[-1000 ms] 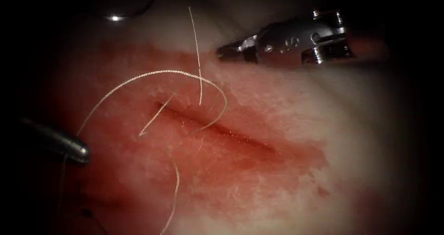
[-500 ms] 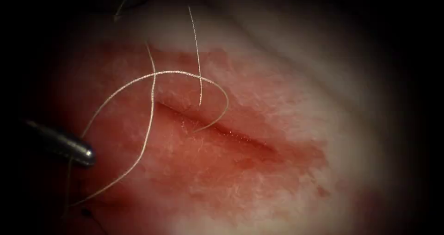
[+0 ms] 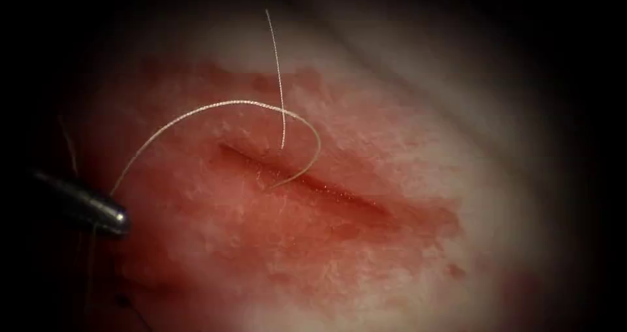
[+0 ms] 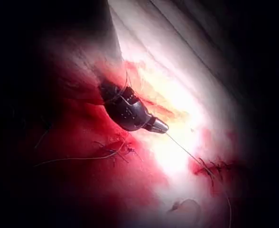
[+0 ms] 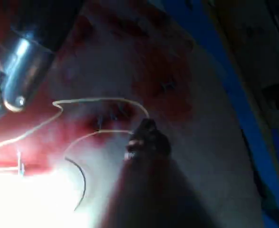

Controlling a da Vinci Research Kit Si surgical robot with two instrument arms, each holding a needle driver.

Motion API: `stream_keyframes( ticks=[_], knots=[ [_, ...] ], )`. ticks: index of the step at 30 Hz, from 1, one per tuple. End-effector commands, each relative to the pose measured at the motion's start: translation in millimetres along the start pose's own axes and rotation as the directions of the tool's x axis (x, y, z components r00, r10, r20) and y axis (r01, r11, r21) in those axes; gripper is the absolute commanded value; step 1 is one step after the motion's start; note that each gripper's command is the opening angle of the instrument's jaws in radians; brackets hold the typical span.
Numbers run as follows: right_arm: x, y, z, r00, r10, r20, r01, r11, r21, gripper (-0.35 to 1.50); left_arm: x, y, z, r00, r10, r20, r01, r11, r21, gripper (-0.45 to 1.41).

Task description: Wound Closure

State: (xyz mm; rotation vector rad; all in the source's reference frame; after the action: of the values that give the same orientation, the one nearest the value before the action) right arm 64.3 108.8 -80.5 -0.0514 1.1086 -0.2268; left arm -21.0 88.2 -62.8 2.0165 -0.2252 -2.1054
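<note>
At lower left of the endoscope view the left tool (image 3: 116, 217) keeps its place, jaws closed on the thread (image 3: 196, 110); from there the thread arcs up and over to the right and dips into the tissue at the cut's lower-left side; a cut end of thread (image 3: 277, 77) stands over that arc, unchanged. What has changed is the slack: a second ago a loose strand lay left of the cut and trailed to the bottom edge; half a second ago it hung as one long line; now it has been drawn away. The right tool (image 5: 144, 133), then at upper right, has withdrawn; its wrist view has two strands running to its tip, so its jaws look closed on thread. Nearby the needle (image 5: 84, 183) shows as a dark curve, held by neither tool and seemingly out of the tissue (image 3: 418, 175). My reading: slack is being taken up.
</note>
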Motion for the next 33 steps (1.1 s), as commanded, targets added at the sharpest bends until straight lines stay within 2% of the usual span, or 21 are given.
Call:
stream_keyframes(
  ticks=[1, 4, 5, 6, 7, 9, 16, 22, 24, 27, 28, 29, 30, 32, 33],
  knots=[
    [1.3, -1.2, 0.1, 1.0, 0.007, -0.007, -0.007, 1.0, 0.013, -0.35, -0.5, 0.4, 0.6, 1.0, 0.0, -0.002, 0.0, 1.0, -0.001, -0.35],
    [0.5, -5.4, 0.3, 1.0, -0.012, 0.0, 0.012, 0.998, 0.054, -0.35, -0.7, 0.2, 1.0, 1.0, -0.006, 0.0, 0.006, 1.0, 0.002, -0.35],
    [-0.2, -6.8, 0.6, 1.0, -0.016, 0.001, 0.016, 0.998, 0.056, 0.41, -0.7, 0.2, 1.3, 1.0, -0.005, 0.002, 0.005, 1.0, 0.003, -0.35],
    [-0.8, -7.5, 0.8, 1.0, 0.011, -0.004, -0.011, 0.999, 0.035, 1.08, -0.7, 0.2, 1.4, 1.0, -0.011, 0.003, 0.011, 1.0, 0.004, -0.35],
    [-1.2, -7.7, 1.0, 0.999, 0.031, -0.009, -0.031, 0.999, 0.018, 1.28, -0.7, 0.2, 1.4, 1.0, -0.011, 0.004, 0.011, 1.0, 0.004, -0.35],
    [-2.6, -7.2, 0.9, 0.998, 0.066, -0.016, -0.066, 0.998, -0.015, 1.48, -0.7, 0.2, 1.4, 1.0, -0.011, 0.003, 0.011, 1.0, 0.004, -0.35],
    [-3.1, -5.8, -0.2, 0.997, 0.079, -0.012, -0.08, 0.997, -0.019, 1.48, -0.7, 0.1, 1.1, 1.0, -0.012, 0.0, 0.012, 1.0, 0.002, -0.35],
    [-2.6, -4.9, -3.9, 0.995, 0.093, -0.02, -0.093, 0.996, -0.009, 1.48, -0.3, -0.8, 0.9, 1.0, -0.027, -0.001, 0.027, 1.0, 0.003, -0.35],
    [-3.6, -3.9, -8.8, 0.994, 0.107, 0.006, -0.107, 0.992, -0.069, 1.48, 0.2, -3.1, 1.0, 0.999, -0.048, 0.022, 0.047, 0.998, 0.04, -0.35],
    [-4.6, -4.1, -12.9, 0.993, 0.114, 0.015, -0.112, 0.989, -0.094, 1.48, 0.8, -4.4, 1.4, 0.996, -0.09, 0.013, 0.089, 0.994, 0.067, -0.35],
    [-5.7, -4.6, -16.3, 0.991, 0.125, 0.037, -0.12, 0.986, -0.119, 1.48, 1.3, -5.1, 1.9, 0.994, -0.11, 0.01, 0.109, 0.991, 0.079, -0.35],
    [-5.7, -4.6, -16.3, 0.991, 0.125, 0.037, -0.12, 0.986, -0.119, 1.48, 1.3, -5.1, 1.9, 0.994, -0.11, 0.01, 0.109, 0.991, 0.079, -0.35],
    [-6.4, -5.2, -18.3, 0.99, 0.132, 0.054, -0.124, 0.984, -0.13, 1.48, 1.5, -5.4, 2.1, 0.993, -0.113, 0.011, 0.112, 0.99, 0.082, -0.35],
    [-8.7, -8.1, -23.4, 0.983, 0.144, 0.112, -0.129, 0.983, -0.131, 1.47, 1.8, -6.9, 3.5, 0.991, -0.132, 0.016, 0.129, 0.987, 0.094, -0.35],
    [-9.2, -9.0, -24.4, 0.982, 0.144, 0.126, -0.127, 0.983, -0.132, 1.47, 1.6, -7.2, 3.8, 0.99, -0.138, 0.017, 0.136, 0.986, 0.097, -0.35]
  ],
)
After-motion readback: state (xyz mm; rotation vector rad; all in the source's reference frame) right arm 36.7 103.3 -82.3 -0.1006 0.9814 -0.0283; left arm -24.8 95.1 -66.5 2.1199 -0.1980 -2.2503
